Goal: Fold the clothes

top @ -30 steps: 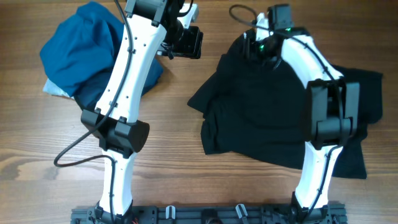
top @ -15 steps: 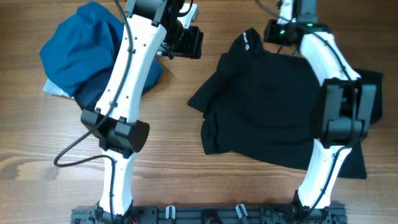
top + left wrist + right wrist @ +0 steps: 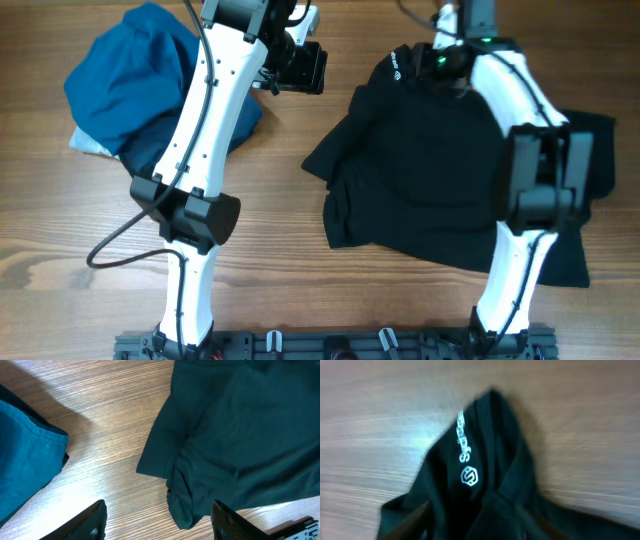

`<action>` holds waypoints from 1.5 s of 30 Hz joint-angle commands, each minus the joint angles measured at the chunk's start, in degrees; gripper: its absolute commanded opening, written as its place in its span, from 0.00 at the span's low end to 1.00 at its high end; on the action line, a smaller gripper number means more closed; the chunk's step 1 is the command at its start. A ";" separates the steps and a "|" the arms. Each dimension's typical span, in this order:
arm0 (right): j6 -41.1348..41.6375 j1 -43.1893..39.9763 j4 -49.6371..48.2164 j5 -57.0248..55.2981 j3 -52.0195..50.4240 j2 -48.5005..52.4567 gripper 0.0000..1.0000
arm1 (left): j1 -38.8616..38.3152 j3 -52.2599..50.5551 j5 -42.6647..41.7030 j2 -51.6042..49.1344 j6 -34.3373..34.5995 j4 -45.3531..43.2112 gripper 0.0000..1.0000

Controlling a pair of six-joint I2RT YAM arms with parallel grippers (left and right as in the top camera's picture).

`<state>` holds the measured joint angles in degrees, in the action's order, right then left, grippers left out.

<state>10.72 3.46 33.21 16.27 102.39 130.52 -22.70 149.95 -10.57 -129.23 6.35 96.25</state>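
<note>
Overhead: right gripper (image 3: 441,62) has swung from over the black shirt's (image 3: 430,170) upper part out past its far edge, then partway back; a peaked corner bearing the logo (image 3: 398,66) now sticks out just left of it; this reads as a corner drawn out for flattening, with folding proper not yet begun; the rest of the shirt lies rumpled in front of that gripper; left gripper (image 3: 300,68) unmoved, between shirt and blue bundle (image 3: 130,80).

Left wrist: fingers wide apart, nothing between them; shirt's bunched edge ahead and to the right; bundle to the left; bare table (image 3: 115,435) between.

Right wrist: blurred; cannot tell how the jaws stand; shirt corner directly below; small white logo with white lettering (image 3: 462,440) running up from it, possibly starting with S, the rest unreadable.
</note>
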 commanded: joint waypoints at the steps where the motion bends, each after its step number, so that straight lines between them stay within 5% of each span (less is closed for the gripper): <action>1: 3.82 1.20 -0.66 -6.51 0.22 4.63 0.41 | 0.04 0.00 0.13 0.98 0.13 0.24 0.67; 7: 7.48 1.07 -0.92 -12.48 0.24 5.03 0.41 | 0.04 0.00 0.13 0.98 0.13 0.24 0.66; 13: 7.58 1.18 0.07 -12.41 0.24 5.84 0.07 | 0.04 0.00 0.11 0.98 0.15 0.24 0.65; 20: -3.32 -0.44 -2.89 -1.25 2.67 -2.34 0.04 | 0.04 0.00 0.11 0.98 0.13 0.24 0.66; 28: -4.83 -2.86 -5.18 -3.80 2.60 -7.30 0.06 | 0.04 0.00 0.11 0.98 0.15 0.24 0.68; 29: -4.70 -2.97 -4.61 -4.63 2.56 -7.30 0.10 | 0.04 0.00 0.11 0.98 0.15 0.26 0.69; 30: -4.76 -3.08 -4.09 -4.92 2.54 -7.30 0.32 | 0.02 0.00 0.09 0.96 0.15 0.26 0.71; 32: -4.70 -3.19 -3.15 -5.64 2.54 -7.30 0.33 | -0.07 0.00 -0.17 0.96 0.15 0.26 0.75; 34: -4.11 -3.17 0.26 -3.63 2.54 -7.30 0.21 | -0.35 -1.16 -0.79 0.96 0.15 0.26 0.77; 36: -4.39 -3.10 4.76 0.74 2.51 -7.30 0.22 | -0.66 -3.82 -0.79 0.94 0.15 0.24 0.77; 38: -3.78 -2.93 10.95 1.62 2.12 -7.23 0.36 | -1.07 -8.50 -1.11 0.85 0.15 -0.87 0.77; 45: -1.33 -2.12 20.98 3.15 -0.76 -7.21 0.44 | -3.34 -29.59 -11.43 0.85 -3.32 -15.54 0.80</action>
<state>8.29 0.60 53.32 17.21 103.13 123.11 -24.69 128.68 -14.48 -128.99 5.93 84.95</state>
